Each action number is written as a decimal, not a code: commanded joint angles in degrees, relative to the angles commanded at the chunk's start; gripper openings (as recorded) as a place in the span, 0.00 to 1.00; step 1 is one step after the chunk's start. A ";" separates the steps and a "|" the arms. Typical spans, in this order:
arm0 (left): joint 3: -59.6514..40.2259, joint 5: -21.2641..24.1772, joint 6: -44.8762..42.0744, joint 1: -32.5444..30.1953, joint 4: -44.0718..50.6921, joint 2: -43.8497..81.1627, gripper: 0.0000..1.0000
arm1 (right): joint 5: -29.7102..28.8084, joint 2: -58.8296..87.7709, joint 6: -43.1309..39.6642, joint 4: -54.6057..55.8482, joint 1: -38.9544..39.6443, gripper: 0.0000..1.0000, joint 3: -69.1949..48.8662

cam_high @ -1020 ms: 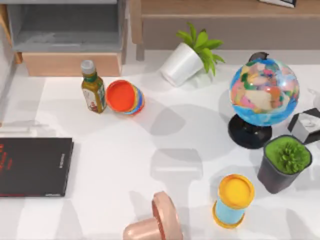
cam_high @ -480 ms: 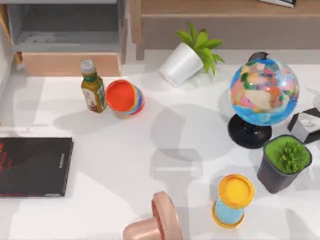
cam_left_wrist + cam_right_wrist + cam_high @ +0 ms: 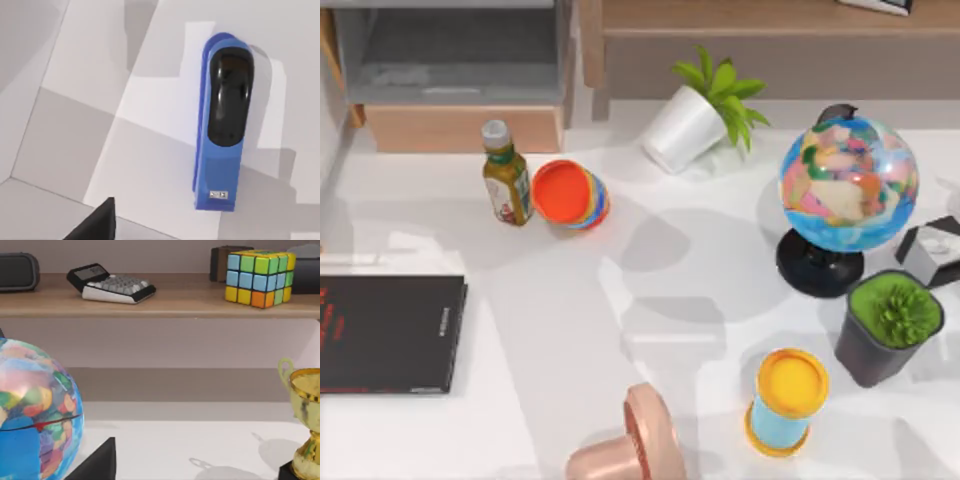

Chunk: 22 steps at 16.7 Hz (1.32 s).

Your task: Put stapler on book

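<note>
Looking down: my left wrist camera faces the stapler [image 3: 222,122] from above, which I judge suits a top-down pick.
Stapler: it lies flat on the pale table [image 3: 150,165], blue body with a black top plate, lengthwise and free of anything touching it.
Left claw: a dark finger [image 3: 97,222] shows at the frame's edge, well apart from the stapler; I cannot tell whether the claw is released or clenched, and it grasps nothing I can see.
Book [image 3: 385,333]: it lies flat and closed at the left side of the table in the top view, its cover bare, so it offers a broad landing place.
Near the book: a bottle [image 3: 506,175] and a stack of coloured bowls [image 3: 570,195] stand behind it, well apart.
Right arm: parked at the right, its camera facing the globe [image 3: 32,410] and a shelf [image 3: 150,302]; claw state I cannot tell.
Step in hand: by my judgement, lining up over the stapler; nothing is lifted yet.
</note>
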State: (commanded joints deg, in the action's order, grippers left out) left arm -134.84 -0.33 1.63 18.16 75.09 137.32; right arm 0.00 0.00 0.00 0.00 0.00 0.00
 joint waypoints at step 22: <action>-12.61 0.61 -2.55 0.00 8.95 10.42 1.00 | 0.00 0.00 0.00 0.00 0.00 1.00 0.00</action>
State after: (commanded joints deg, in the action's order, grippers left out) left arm -147.45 0.28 -0.92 18.15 84.04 147.74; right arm 0.00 0.00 0.00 0.00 0.00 0.00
